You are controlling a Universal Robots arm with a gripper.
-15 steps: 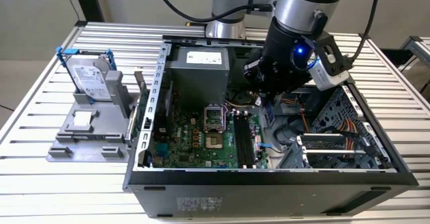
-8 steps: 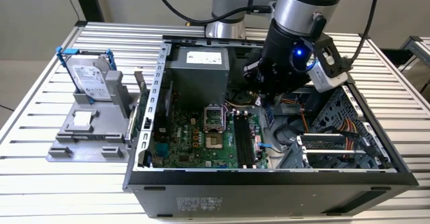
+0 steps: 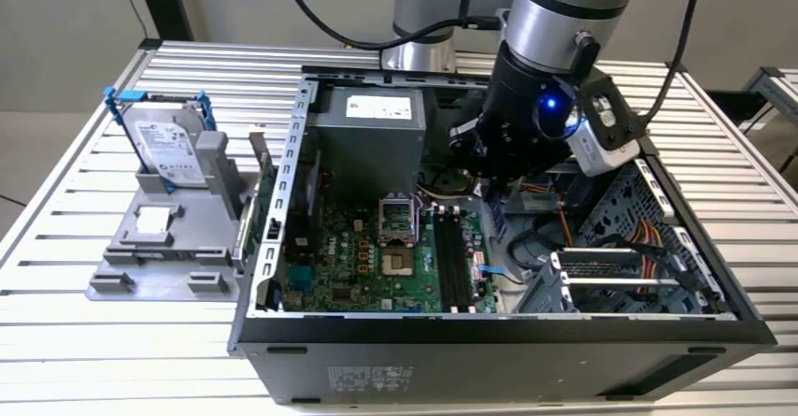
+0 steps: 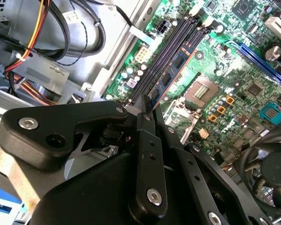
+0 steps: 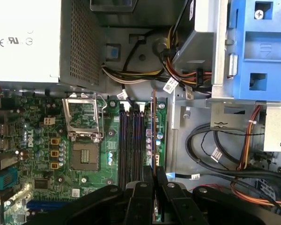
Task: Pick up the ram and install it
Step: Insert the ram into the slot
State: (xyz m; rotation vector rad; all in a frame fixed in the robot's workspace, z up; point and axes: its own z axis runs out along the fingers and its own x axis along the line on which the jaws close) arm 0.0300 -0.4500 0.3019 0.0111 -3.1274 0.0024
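My gripper (image 3: pixel 496 190) is inside the open computer case, shut on the ram (image 3: pixel 495 218), a thin bluish stick that hangs below the fingers. In both wrist views I see the ram running out from between the black fingertips (image 4: pixel 141 108) (image 5: pixel 145 174). It lies parallel to the motherboard's long black slots (image 5: pixel 131 140) (image 4: pixel 168 54) (image 3: pixel 451 265), just to their drive-cage side. How high it sits above the board I cannot tell.
A silver hard drive in a blue frame (image 3: pixel 168 145) stands on a grey holder on the exterior view's left. Around the gripper are the power supply (image 3: pixel 374 136), the CPU socket (image 5: pixel 84 136), bundled cables (image 5: pixel 215 150) and the drive cage (image 3: pixel 630 248).
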